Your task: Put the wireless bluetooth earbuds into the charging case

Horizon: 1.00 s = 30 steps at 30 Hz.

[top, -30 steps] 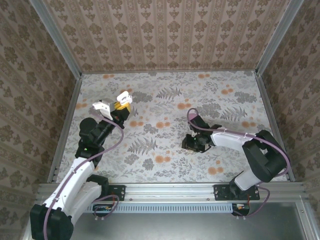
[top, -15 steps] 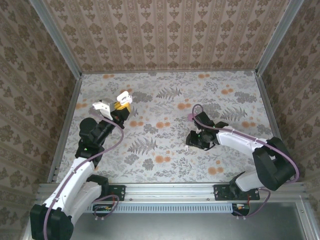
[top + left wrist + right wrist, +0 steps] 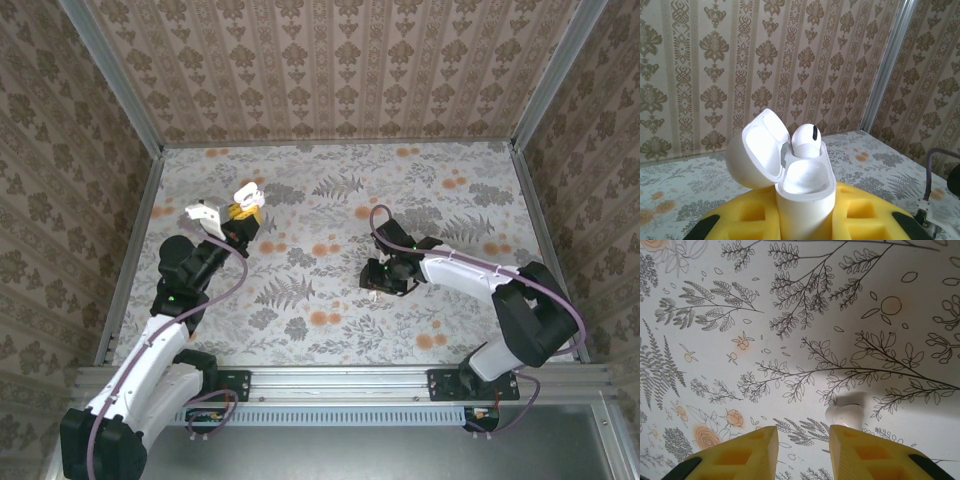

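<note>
The left claw (image 3: 805, 222) is clamped on the case (image 3: 805, 192), its yellow fingers (image 3: 862, 212) pressing the lower body from both sides. The case stands upright in that grip. Its lid (image 3: 756, 150) is swung open and leans back to the left on its hinge. One white bud sits in the far socket, the seated bud (image 3: 806, 141), with a dark slit on its face. The near socket shows as a bare white hollow. Behind the case rise the patterned wall (image 3: 715, 75) and a metal corner post (image 3: 887, 65). From above, the left claw (image 3: 240, 213) is lifted over the left part of the table (image 3: 330, 180), well apart from the other arm.

The right claw (image 3: 802, 436) has its two yellow fingers apart, with nothing between them, hanging low over the leaf-printed table (image 3: 790, 315). The loose bud (image 3: 845, 414), white and rounded, lies on the table just ahead of the finger on the right of the wrist view, outside the gap. I cannot tell whether that finger touches it. From above, the right claw (image 3: 386, 279) points down near the middle of the table, and a purple cable (image 3: 378, 222) loops up from its wrist.
</note>
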Tool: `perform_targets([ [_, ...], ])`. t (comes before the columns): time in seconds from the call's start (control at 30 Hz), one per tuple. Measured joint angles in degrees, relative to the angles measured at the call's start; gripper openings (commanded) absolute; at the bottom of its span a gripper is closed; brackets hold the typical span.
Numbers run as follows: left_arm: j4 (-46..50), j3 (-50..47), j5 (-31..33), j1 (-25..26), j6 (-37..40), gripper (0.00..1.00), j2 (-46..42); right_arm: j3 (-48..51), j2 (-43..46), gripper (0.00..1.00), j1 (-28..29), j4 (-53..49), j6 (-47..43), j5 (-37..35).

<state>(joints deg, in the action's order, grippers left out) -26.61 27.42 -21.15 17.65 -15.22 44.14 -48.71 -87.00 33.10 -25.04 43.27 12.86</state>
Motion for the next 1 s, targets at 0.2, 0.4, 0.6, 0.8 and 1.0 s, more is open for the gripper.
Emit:
perform_targets([
  [0.2,0.0,0.0,0.0,0.0,0.0,0.17,0.0,0.0,-1.3,0.35,0.2,-0.2,0.0,0.1],
  [0.4,0.0,0.0,0.0,0.1,0.0,0.17,0.0,0.0,-2.1,0.34,0.2,-0.7,0.0,0.0],
  [0.6,0.0,0.0,0.0,0.4,0.0,0.17,0.1,0.1,-2.2,0.34,0.0,-0.9,0.0,-0.4],
  [0.8,0.0,0.0,0.0,0.6,0.0,0.17,0.6,1.7,-1.4,0.33,-1.3,-0.9,0.0,-0.5],
  [1.0,-0.2,0.0,0.0,1.4,0.0,0.17,1.3,3.5,-1.4,0.33,-2.3,-0.9,0.0,-0.5],
])
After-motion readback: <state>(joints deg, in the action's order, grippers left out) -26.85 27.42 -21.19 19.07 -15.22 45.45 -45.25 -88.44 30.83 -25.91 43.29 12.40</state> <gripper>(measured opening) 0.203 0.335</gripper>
